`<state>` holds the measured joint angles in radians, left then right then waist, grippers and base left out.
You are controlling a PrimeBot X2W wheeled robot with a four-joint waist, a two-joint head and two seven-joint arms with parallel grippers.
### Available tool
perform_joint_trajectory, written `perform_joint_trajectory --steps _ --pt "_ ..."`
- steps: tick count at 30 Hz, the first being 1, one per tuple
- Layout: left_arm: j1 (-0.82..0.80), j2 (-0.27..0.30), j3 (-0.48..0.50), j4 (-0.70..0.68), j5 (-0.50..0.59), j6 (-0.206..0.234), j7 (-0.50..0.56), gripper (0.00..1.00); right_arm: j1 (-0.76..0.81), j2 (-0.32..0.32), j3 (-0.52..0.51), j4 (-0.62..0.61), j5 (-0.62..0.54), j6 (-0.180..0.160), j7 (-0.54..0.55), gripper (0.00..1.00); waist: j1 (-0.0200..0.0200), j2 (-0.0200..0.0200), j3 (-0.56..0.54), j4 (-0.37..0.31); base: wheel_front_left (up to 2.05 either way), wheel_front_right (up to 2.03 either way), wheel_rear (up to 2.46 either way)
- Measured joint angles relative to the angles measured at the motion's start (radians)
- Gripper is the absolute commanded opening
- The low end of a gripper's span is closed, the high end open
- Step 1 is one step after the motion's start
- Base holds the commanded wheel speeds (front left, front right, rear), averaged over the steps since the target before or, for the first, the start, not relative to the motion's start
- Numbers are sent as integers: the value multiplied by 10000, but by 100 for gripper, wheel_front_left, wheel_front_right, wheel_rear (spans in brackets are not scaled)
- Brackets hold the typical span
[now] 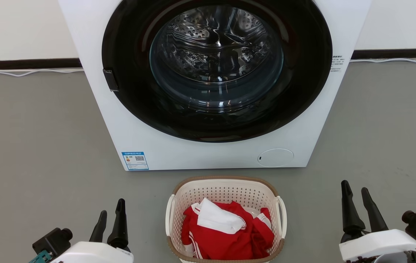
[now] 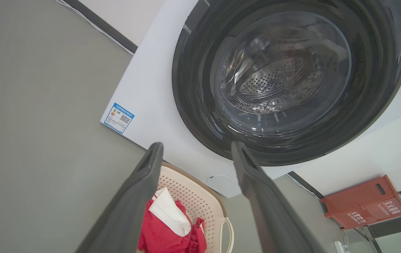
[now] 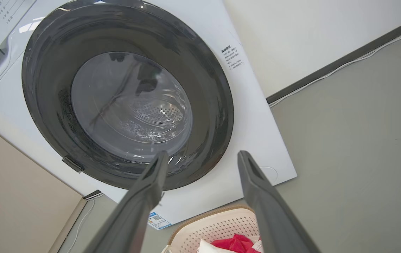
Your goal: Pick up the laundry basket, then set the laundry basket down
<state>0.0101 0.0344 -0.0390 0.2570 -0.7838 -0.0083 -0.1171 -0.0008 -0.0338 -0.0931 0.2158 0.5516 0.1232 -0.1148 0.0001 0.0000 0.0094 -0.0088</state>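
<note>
At left in head view, left gripper [image 1: 112, 206]: fingers parted, empty, pointed forward at the washer [image 1: 208, 155]. To its right, well apart, basket [image 1: 226, 179] on the floor [image 1: 29, 146] just before the washer, red and white clothes [image 1: 226, 233] inside. Further right, right gripper [image 1: 354, 185]: likewise spread, empty, fingers forward, basket well to its left. From left wrist view, a red box [image 2: 366, 202] right of the fingers, against the wall. From right wrist view, a beige panel [image 3: 17, 196] left of the fingers, beside the washer.
</note>
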Motion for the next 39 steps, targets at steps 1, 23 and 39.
perform_joint_trajectory --steps 1,23,39 --pt "0 2 -15 -4 107 19 -38 100 1 -2 -2 6 -115 0 -6 100 0 0 -2 -2 0 0 0" --pt "12 35 -205 -148 2585 343 -675 100 8 -15 -12 12 -2957 2 -633 100 -1 0 -15 -39 0 0 0" --pt "39 59 -380 -261 4370 541 -1112 100 16 -27 -79 -46 -4832 4 -1070 100 0 0 -52 -58 0 0 0"
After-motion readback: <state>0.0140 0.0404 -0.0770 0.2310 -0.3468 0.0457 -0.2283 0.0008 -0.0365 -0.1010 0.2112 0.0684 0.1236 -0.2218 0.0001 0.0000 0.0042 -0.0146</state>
